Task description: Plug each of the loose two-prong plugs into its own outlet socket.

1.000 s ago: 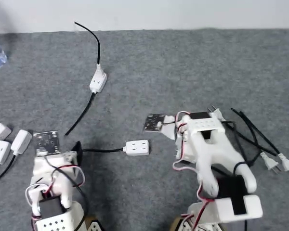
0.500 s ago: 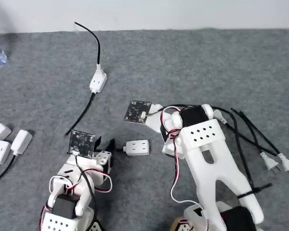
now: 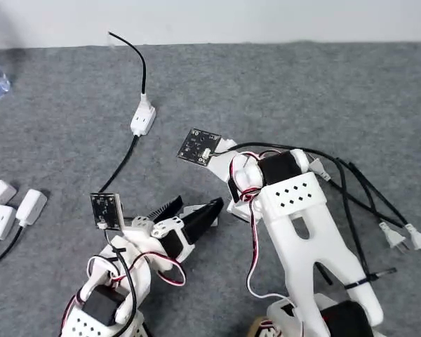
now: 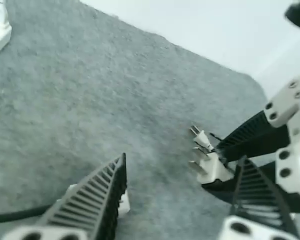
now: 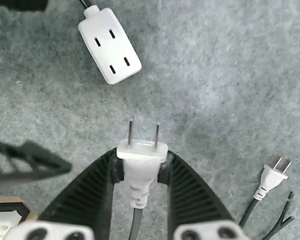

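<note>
Looking down on the grey counter (image 3: 302,91), you have the right end effector (image 5: 141,159) clamped on a white two-prong plug (image 5: 141,147). One finger presses each side of its body, and the two prongs stand clear past the fingertips. Take the outlet socket (image 5: 110,45) as your mark. It lies flat, showing two pairs of slots, just ahead of the prongs and a little to one side. Bare counter shows between prongs and socket, so the two are apart, and the socket sits turned at an angle to the plug.

Your left end effector (image 3: 201,202) is spread wide open. From above, its black fingers (image 3: 205,214) hang over the outlet socket and hide most of it. From the left wrist, a white corner of the socket peeks out beside one finger; you cannot tell whether they touch. The held plug shows in the gap between those fingers, nearer the finger away from the socket.

Well away from the outlet socket, beyond the right arm, two loose plugs (image 3: 391,235) lie side by side. Behind the socket, farther up the counter, a second socket (image 3: 142,121) lies with a black cable (image 3: 143,70) at its far end. Far off on the left arm's side, more white sockets (image 3: 31,205) lie together.
</note>
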You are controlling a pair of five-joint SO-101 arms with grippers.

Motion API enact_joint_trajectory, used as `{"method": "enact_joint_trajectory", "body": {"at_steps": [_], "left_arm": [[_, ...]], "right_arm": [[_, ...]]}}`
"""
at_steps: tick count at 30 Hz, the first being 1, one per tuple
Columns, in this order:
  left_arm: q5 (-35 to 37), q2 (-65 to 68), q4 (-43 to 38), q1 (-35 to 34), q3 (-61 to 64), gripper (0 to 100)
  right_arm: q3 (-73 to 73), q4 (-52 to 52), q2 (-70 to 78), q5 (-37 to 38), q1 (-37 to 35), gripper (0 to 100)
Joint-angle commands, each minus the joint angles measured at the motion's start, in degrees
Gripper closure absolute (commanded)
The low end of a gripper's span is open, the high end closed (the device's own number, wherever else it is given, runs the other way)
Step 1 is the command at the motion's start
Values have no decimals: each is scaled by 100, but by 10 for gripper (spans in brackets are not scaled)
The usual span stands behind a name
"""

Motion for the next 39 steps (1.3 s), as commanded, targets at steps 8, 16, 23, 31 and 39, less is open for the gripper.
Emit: {"method": "enact_joint_trajectory", "body": {"at_steps": [8, 16, 23, 31, 39], "left_arm": [[132, 0, -396, 53, 4, 675], [132, 0, -211, 44, 4, 675], [132, 0, -220, 44, -4, 675], [132, 0, -220, 44, -22, 675], [132, 0, -202, 44, -84, 675]], "right_arm": [[-598, -40, -242, -325, -462, 991], [-1336, 725, -242, -360, -681, 991], [-1354, 936, -382, -431, -884, 991], [-1327, 980, -1130, -466, -857, 991], [-1354, 1051, -1218, -510, -875, 991]]}}
